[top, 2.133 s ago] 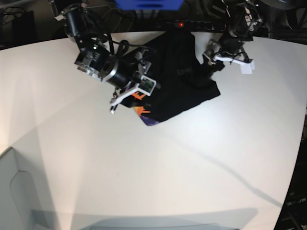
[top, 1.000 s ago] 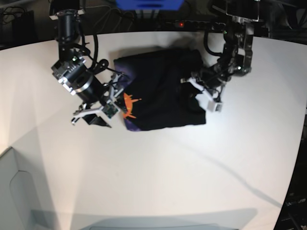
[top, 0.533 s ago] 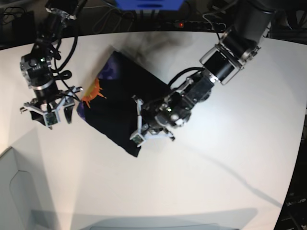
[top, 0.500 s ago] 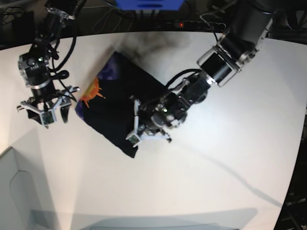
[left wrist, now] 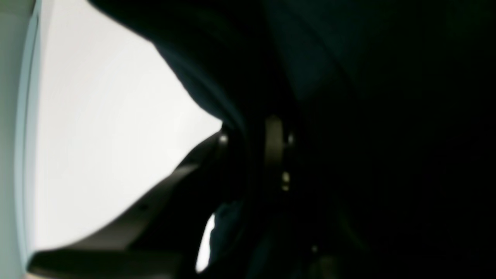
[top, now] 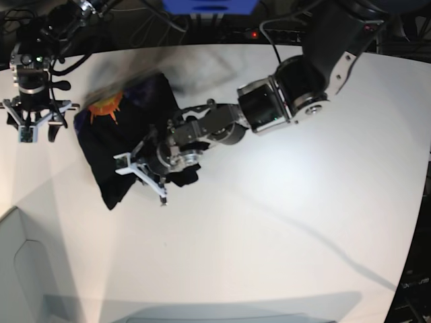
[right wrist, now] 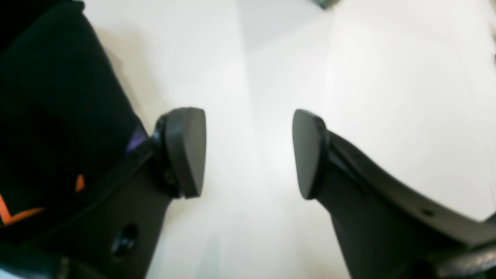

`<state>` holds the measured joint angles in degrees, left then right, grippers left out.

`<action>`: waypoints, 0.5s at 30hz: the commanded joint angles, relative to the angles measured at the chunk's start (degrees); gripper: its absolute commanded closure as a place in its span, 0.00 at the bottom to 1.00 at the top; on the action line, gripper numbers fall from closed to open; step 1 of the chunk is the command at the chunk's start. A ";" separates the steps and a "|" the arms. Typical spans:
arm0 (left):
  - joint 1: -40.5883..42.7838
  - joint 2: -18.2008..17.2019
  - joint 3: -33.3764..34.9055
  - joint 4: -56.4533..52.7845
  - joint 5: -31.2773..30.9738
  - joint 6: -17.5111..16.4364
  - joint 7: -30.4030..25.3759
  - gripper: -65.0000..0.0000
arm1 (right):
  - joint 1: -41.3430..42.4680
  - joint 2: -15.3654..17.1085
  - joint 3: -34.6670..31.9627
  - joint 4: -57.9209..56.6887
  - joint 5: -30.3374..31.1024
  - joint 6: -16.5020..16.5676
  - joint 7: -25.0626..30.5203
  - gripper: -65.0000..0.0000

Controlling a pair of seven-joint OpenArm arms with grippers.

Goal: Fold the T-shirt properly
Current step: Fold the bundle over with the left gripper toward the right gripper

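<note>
While the right gripper [top: 32, 124] hangs wide open and empty over bare table [top: 269, 256] at the far left, the T-shirt [top: 124, 145] lies bunched beside it. The left gripper [top: 145, 176] looks nearly closed on the cloth's near edge. If that pinch slips, the fold could collapse. Plenty of open table lies rightward.

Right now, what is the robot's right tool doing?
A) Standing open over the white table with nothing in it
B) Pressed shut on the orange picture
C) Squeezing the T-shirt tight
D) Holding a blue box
A: in the right wrist view the right tool has its two pads wide apart with only bare white table between them, and the black T-shirt lies off to one side.
</note>
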<state>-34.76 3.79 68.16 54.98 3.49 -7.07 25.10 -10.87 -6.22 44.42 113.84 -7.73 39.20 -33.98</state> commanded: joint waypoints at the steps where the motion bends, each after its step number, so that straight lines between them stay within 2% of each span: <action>1: -1.59 1.70 -0.25 0.62 1.66 0.52 -0.97 0.90 | -0.25 0.11 0.02 1.10 0.74 0.80 1.49 0.45; 5: -1.41 2.85 -0.34 1.50 5.61 1.05 -0.88 0.56 | -1.57 -1.03 0.02 1.10 0.74 0.80 1.76 0.45; 7: -1.50 2.85 -1.13 2.73 7.72 1.05 -1.06 0.42 | -1.65 -1.21 0.02 1.19 0.65 0.80 1.76 0.45; 10: -1.15 2.49 -6.14 6.60 10.18 0.79 -0.97 0.34 | -1.65 -1.39 0.02 1.19 0.65 0.80 1.32 0.45; 15: -0.36 1.00 -14.67 14.78 12.21 0.87 -0.80 0.34 | -1.13 -1.39 -0.34 0.93 0.65 0.80 1.23 0.45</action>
<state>-33.80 4.71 53.80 69.19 15.09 -7.09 24.86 -12.32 -7.97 44.07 113.84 -7.68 39.20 -33.87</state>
